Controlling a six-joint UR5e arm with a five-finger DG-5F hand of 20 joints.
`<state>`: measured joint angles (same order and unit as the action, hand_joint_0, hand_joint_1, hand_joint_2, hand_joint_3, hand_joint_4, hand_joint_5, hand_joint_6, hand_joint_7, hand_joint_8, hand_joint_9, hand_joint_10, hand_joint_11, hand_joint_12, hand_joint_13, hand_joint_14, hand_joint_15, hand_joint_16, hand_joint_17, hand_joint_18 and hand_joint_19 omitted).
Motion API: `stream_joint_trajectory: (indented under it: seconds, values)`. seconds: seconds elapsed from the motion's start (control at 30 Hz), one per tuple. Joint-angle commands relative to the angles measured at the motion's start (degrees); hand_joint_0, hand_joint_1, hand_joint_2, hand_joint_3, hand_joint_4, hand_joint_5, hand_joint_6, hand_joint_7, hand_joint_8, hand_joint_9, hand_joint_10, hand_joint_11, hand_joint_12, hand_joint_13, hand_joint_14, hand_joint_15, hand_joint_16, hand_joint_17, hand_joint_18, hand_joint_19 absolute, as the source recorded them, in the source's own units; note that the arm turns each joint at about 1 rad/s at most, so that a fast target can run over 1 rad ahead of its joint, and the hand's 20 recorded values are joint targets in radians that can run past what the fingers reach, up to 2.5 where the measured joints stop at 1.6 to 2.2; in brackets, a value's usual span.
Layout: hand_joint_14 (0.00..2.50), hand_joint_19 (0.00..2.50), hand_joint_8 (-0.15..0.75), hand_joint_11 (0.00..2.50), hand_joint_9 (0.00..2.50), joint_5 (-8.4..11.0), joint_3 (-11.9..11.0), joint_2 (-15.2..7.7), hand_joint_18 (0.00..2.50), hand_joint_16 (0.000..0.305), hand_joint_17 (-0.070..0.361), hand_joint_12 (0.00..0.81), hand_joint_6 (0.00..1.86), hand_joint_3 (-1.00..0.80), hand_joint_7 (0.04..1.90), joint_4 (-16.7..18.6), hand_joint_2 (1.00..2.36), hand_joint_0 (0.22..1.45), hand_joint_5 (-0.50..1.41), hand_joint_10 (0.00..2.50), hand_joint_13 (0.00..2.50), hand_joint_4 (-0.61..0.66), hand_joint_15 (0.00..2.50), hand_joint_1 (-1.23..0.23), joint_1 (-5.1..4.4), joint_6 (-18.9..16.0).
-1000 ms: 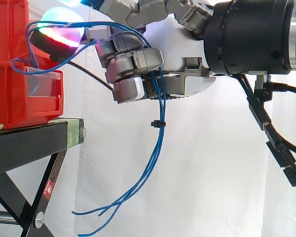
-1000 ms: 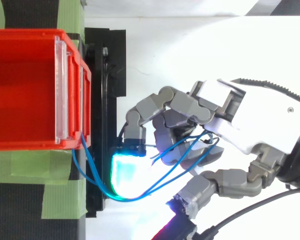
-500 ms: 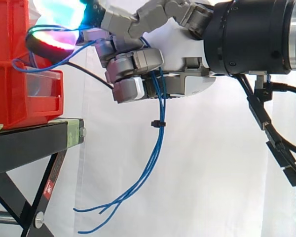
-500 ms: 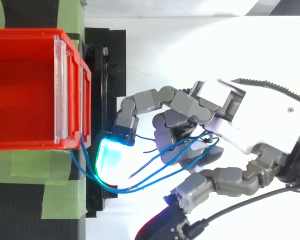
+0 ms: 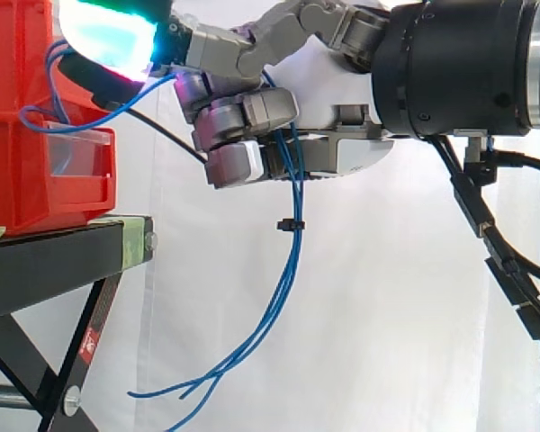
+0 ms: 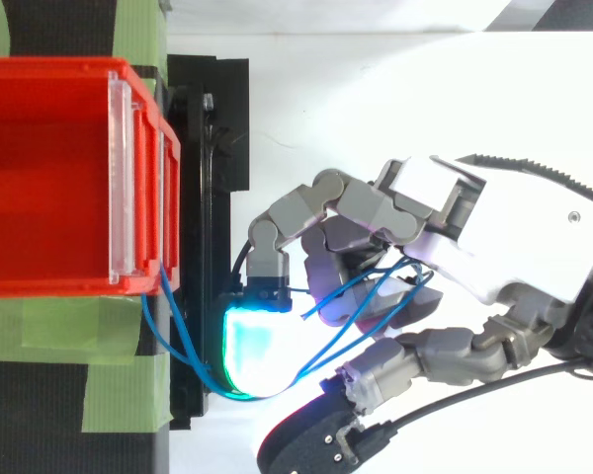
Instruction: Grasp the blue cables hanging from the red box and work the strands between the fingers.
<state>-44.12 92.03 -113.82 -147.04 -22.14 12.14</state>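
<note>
The blue cables [image 5: 292,189] leave the front of the red box [image 5: 18,108], arc right across to my hand [image 5: 342,153] and pass down between its curled fingers [image 5: 243,112]. Below the hand they hang free, bound by a small black tie [image 5: 290,225], and their loose ends trail low to the left. One finger reaches toward the box, its cyan-green pad [image 5: 108,40] glowing beside the box front. From above, the strands [image 6: 354,287] cross over the curled fingers near the palm [image 6: 494,247], and the glowing pad [image 6: 262,346] lies by the stand's edge.
The red box [image 6: 49,178] sits on a black stand [image 5: 63,261] with green tape strips [image 6: 69,355] and a slanted leg below. A white curtain hangs behind. The arm's thick black wrist [image 5: 459,63] fills the upper right.
The thumb has brought its glowing pad lower in the side view and moved it toward the box seen from above. The thumb's dark tip has shifted left, and the loose cable ends have swung slightly.
</note>
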Motion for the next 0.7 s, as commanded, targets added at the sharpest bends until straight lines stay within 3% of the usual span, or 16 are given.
stream_joint_trajectory:
  seconds: [0.0, 0.13, 0.17, 0.23, 0.27, 0.4, 0.67]
  values:
    - [2.5, 1.28, 0.376, 2.46, 0.67, 0.0, -0.01, 0.0, 1.37, 0.045, 0.102, 0.418, 1.2, -0.83, 0.96, 0.0, 1.01, 0.91, -0.28, 2.5, 1.0, 0.22, 1.32, -0.72, -0.01, -0.01]
    - [2.5, 1.28, 0.376, 2.46, 0.67, 0.0, -0.01, 0.0, 1.37, 0.045, 0.102, 0.418, 1.11, -0.82, 1.0, 0.0, 1.01, 0.85, -0.17, 2.5, 1.0, 0.24, 1.32, -0.6, -0.01, 0.17]
    - [2.5, 1.28, 0.376, 2.46, 0.67, 0.0, -0.01, 0.0, 1.37, 0.045, 0.102, 0.418, 0.97, -0.83, 1.09, 0.0, 1.0, 0.83, -0.08, 2.5, 1.0, 0.24, 1.32, -0.54, -0.01, 0.34]
    - [2.5, 1.28, 0.376, 2.46, 0.67, 0.0, -0.01, 0.0, 1.37, 0.045, 0.102, 0.418, 0.85, -0.85, 1.14, 0.0, 1.0, 0.81, -0.01, 2.5, 1.0, 0.26, 1.32, -0.48, -0.01, 0.61]
    - [2.5, 1.28, 0.376, 2.46, 0.67, 0.0, -0.01, 0.0, 1.37, 0.045, 0.102, 0.418, 0.58, -0.87, 1.27, 0.0, 1.01, 0.81, 0.13, 2.5, 1.0, 0.26, 1.32, -0.44, -0.01, 0.78]
    - [2.5, 1.28, 0.376, 2.46, 0.67, 0.0, -0.01, 0.0, 1.37, 0.045, 0.102, 0.418, 0.35, -0.89, 1.36, 0.0, 1.0, 0.8, 0.26, 2.5, 1.0, 0.29, 1.32, -0.41, -0.01, 0.87]
    - [2.5, 1.28, 0.376, 2.46, 0.67, 0.0, -0.01, 0.0, 1.37, 0.045, 0.102, 0.418, 0.28, -0.89, 1.41, 0.0, 1.0, 0.82, 0.35, 2.5, 1.0, 0.29, 1.32, -0.48, -0.01, 0.87]
